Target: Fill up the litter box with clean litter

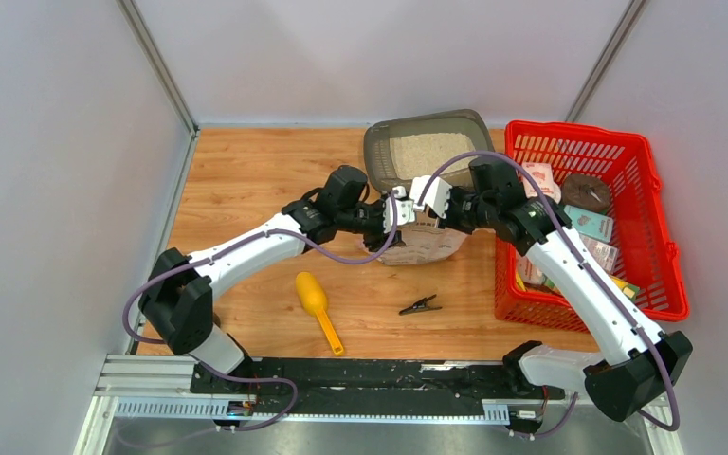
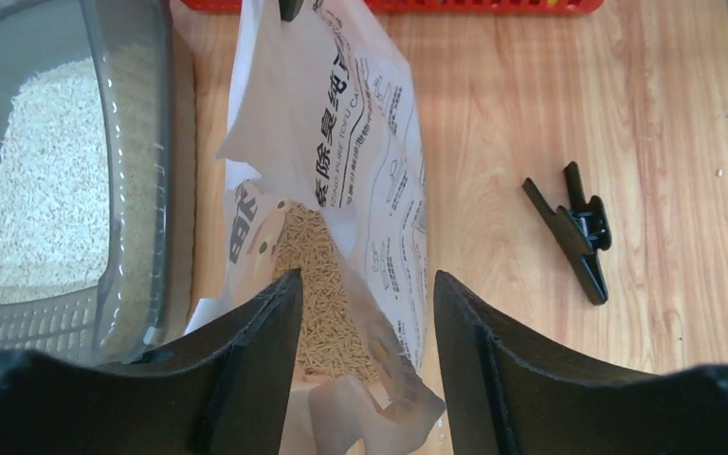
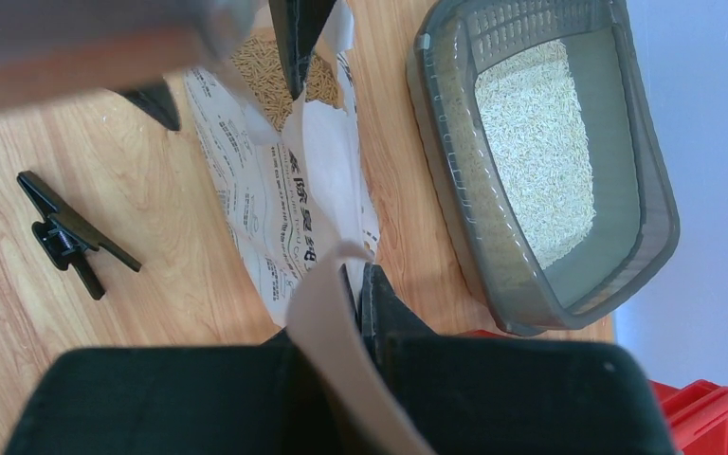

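The dark grey litter box stands at the back of the table with pale clean litter in it. A white printed litter bag stands open just in front of it, with tan litter inside. My left gripper is open, its jaws astride the bag's open top edge. My right gripper is shut on the bag's opposite edge, pinching a beige flap. The box and its litter lie right of the bag in the right wrist view.
A red mesh basket holding several packets stands at the right. A yellow scoop and a black clip lie on the wood in front of the bag. The clip also shows in the left wrist view.
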Controlling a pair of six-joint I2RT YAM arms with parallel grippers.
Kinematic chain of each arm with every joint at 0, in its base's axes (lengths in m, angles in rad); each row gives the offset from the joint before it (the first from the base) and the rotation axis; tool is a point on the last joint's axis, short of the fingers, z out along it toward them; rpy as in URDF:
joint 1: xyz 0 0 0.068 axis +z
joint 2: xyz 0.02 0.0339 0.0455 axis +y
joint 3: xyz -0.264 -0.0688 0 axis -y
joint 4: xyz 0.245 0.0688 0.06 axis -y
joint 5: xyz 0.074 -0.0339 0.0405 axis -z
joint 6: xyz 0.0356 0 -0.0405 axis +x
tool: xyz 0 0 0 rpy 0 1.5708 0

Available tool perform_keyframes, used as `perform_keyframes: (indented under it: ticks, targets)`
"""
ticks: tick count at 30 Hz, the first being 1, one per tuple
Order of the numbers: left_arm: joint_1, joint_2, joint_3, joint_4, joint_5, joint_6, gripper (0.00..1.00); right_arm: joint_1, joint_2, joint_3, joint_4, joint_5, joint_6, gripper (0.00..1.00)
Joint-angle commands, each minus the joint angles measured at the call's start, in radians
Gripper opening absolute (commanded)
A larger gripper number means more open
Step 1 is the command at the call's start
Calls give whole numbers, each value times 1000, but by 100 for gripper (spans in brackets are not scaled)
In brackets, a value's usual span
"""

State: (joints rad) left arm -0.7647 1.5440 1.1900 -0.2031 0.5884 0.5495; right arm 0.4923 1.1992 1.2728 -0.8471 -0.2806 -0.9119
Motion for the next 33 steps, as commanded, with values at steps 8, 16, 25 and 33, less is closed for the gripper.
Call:
perform_keyframes:
  ticks: [8,16,25,33]
  targets:
    - [28,16,83,-1,363,-89,27,-32,-10,54,94,20,31,0]
    - [64,47,138,-50,432,-89,19,-64,26,96,54,-22,47,0]
    - [160,-261,54,-307,193,-76,61,-63,-21,106,36,-48,94,41]
    - [162,-375,-99,-534,-485,-393,70,-58,-102,160,77,-57,246,89]
